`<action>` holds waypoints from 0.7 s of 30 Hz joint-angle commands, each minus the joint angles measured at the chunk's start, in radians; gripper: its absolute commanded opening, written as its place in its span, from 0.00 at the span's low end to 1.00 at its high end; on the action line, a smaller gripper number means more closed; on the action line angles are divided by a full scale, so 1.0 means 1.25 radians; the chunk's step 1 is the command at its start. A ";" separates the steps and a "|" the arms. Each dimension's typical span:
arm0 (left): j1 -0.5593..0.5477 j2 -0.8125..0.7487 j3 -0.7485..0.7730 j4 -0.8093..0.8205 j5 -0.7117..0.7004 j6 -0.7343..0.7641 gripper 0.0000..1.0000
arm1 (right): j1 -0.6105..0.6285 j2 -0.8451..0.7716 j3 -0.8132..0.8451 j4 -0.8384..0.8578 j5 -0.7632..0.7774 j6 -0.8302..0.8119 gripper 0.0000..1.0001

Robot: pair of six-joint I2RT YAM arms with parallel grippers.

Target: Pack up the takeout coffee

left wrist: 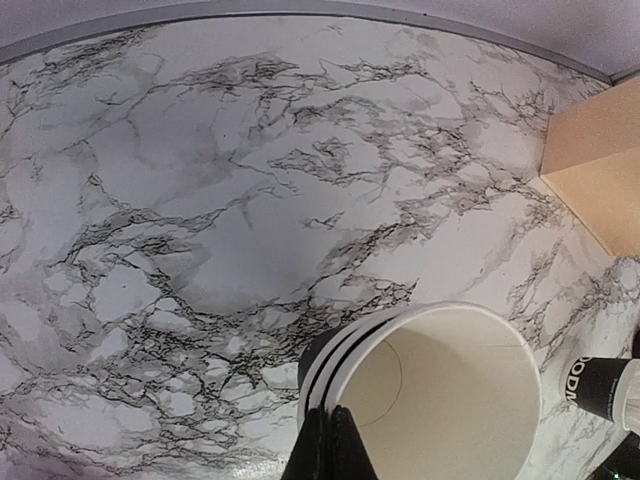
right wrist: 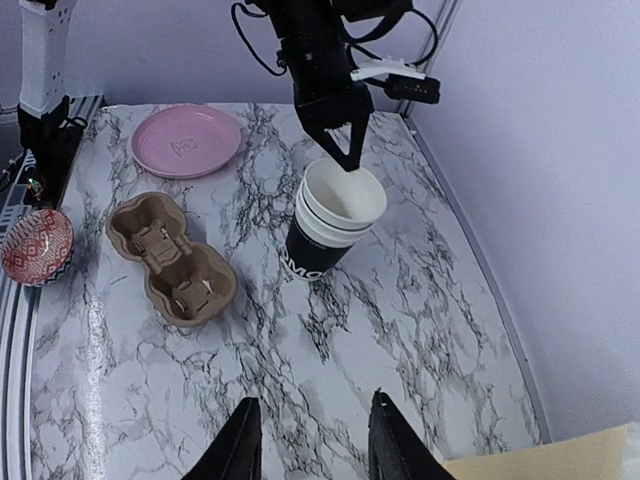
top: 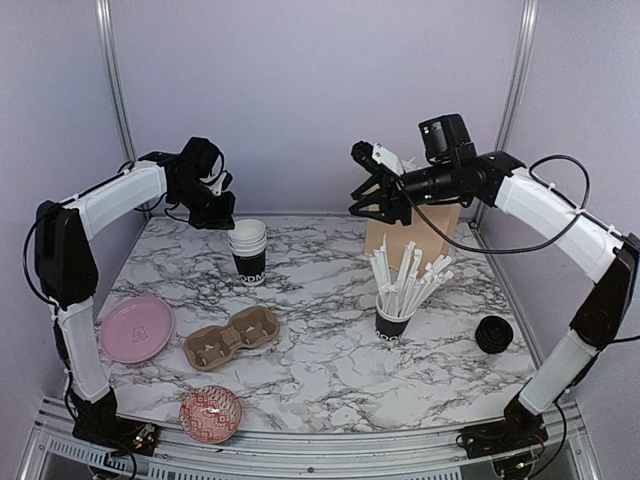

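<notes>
A nested stack of three black takeout coffee cups (top: 249, 252) with white rims is held just above the back left of the marble table. It also shows in the left wrist view (left wrist: 440, 400) and in the right wrist view (right wrist: 333, 222). My left gripper (top: 228, 222) holds the stack. In the left wrist view (left wrist: 333, 412) its fingers are pinched together over the near rim of the top cup, one inside and one outside. My right gripper (top: 368, 198) hangs open and empty, high above the table's back middle. Its fingers (right wrist: 240, 445) frame bare marble.
A brown two-hole pulp cup carrier (top: 232, 337) lies in front of the stack. A pink plate (top: 136, 328) and a red patterned bowl (top: 210, 413) sit at the front left. A black cup of white straws (top: 395, 320), a black lid (top: 493, 333) and a tan box (top: 425, 235) are on the right.
</notes>
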 commanded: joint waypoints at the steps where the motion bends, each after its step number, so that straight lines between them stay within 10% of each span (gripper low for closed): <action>1: -0.042 -0.054 0.012 -0.019 0.056 0.071 0.00 | 0.108 0.094 0.082 -0.044 0.066 -0.117 0.34; 21: -0.219 -0.073 0.077 -0.090 0.150 0.114 0.00 | 0.273 0.215 0.187 -0.125 0.185 -0.290 0.38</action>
